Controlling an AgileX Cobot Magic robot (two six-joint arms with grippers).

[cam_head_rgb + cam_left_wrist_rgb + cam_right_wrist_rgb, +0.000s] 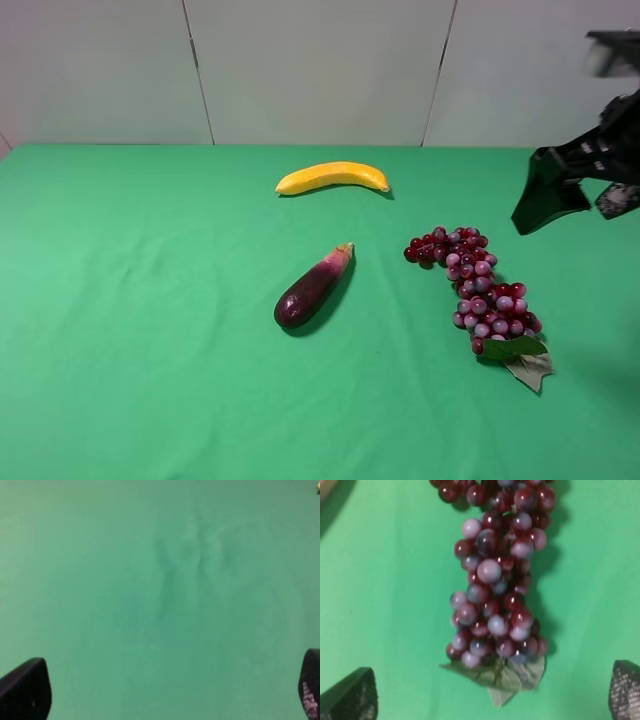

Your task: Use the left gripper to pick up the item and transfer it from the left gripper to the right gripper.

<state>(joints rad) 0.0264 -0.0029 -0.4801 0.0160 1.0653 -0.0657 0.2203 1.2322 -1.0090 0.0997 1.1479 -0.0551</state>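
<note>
A wide green cloth-covered table (150,330) fills the room in front of a pale panelled wall (320,70). At the right edge, above the cloth, hangs the bulky black right arm with its claw, the right gripper (492,700); its wrist view shows two dark textured fingertips (355,697) far apart with nothing between them, looking straight down on the fruit. The slim black left gripper (167,690) is out of the overhead view; its own camera shows two black fingertips (25,690) spread wide over bare, slightly wrinkled green cloth, holding nothing.

The long bunch of glossy dark red and purple artificial grapes with green leaves (480,295) lies flat on the right half of the table, its leafy end toward the near edge, untouched by either claw. Left of it, well apart, a dark purple eggplant (312,288) lies at a slant near the middle. Behind that, toward the wall, rests a curved yellow banana (332,177).
</note>
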